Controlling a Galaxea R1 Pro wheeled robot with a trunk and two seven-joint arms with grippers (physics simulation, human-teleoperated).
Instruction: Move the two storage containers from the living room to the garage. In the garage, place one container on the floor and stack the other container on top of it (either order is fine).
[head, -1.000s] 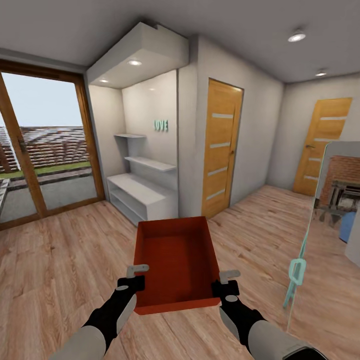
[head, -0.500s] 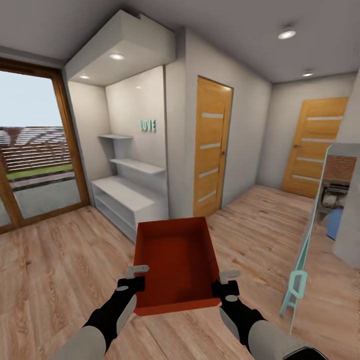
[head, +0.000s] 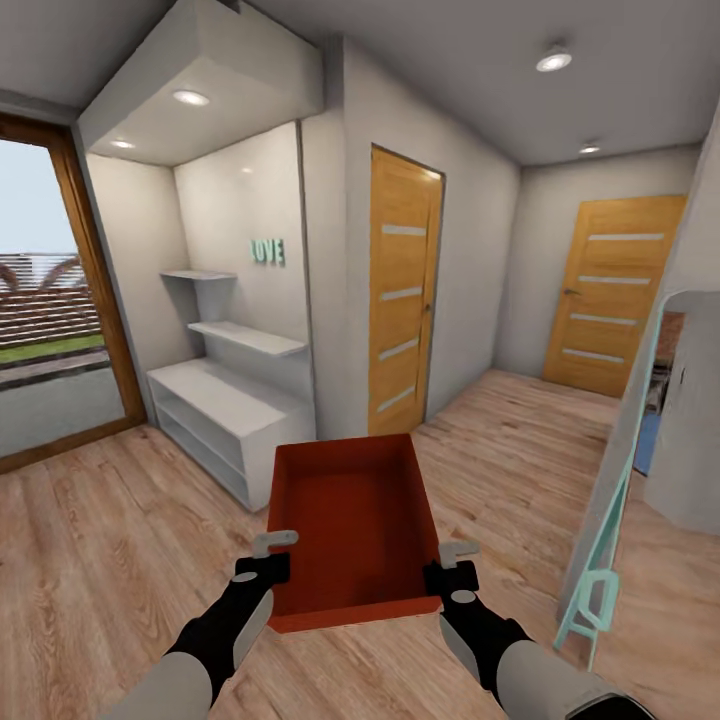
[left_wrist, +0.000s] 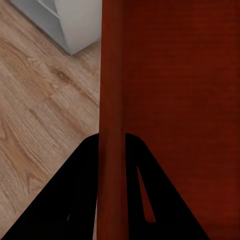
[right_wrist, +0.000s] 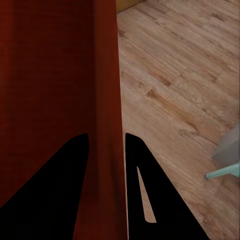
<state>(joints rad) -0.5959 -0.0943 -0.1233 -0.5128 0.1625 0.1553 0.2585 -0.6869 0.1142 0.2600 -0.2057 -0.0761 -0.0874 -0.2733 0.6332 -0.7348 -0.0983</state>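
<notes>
Storage container (head: 350, 525) held between left hand (head: 262, 568) and right hand (head: 450, 575).

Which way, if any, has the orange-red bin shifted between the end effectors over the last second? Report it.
No. The orange-red bin sits the same between the left end effector and right end effector; only the camera turned, sliding the room leftward.
</notes>
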